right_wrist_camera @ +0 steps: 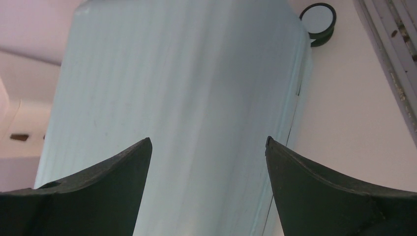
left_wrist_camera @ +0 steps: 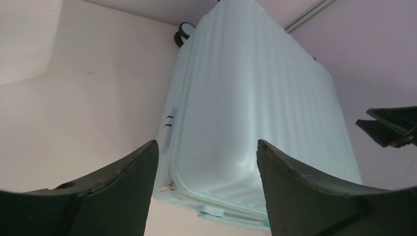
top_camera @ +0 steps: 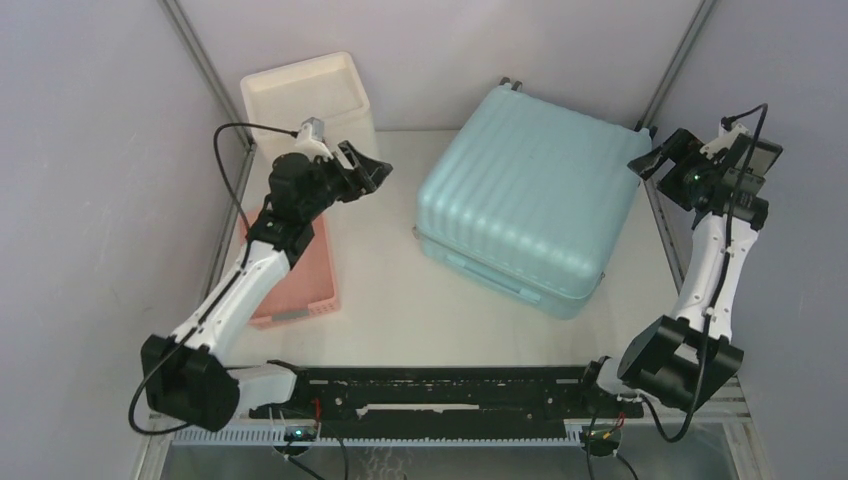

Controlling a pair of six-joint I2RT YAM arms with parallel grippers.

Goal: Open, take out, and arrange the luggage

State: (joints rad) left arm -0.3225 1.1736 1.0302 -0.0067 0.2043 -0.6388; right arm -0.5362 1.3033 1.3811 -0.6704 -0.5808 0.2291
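while the bench (top_camera: pixel 390 300) carries everything in play, by far the biggest thing on it is the luggage (top_camera: pixel 520 195), lying flat toward the far right corner with its ribbed shell facing up and both halves shut together along the seam. its near long side faces the middle of the bench, and nothing shows of the lining or of anything packed inside, so by my reading the task has hardly begun: opening, taking out and arranging are all still to do. next in size, a white box (top_camera: pixel 305 95) stands in the far left corner, and a pink basket (top_camera: pixel 300 290) sits along the left edge, partly under the left arm (top_camera: pixel 235 290). that arm reaches up over the basket with its left jaws spread wide and released, pointed at the left side of the case and well clear of it, with nothing between them. the right arm (top_camera: pixel 712 260) rises along the right edge, its right jaws likewise parted and empty, aimed at the right side of the shell without touching. smallest, a black-and-white wheel (right_wrist_camera: pixel 318 17) shows at the far end of the case. the likely next step is finding the seam or latch to lift the upper half.
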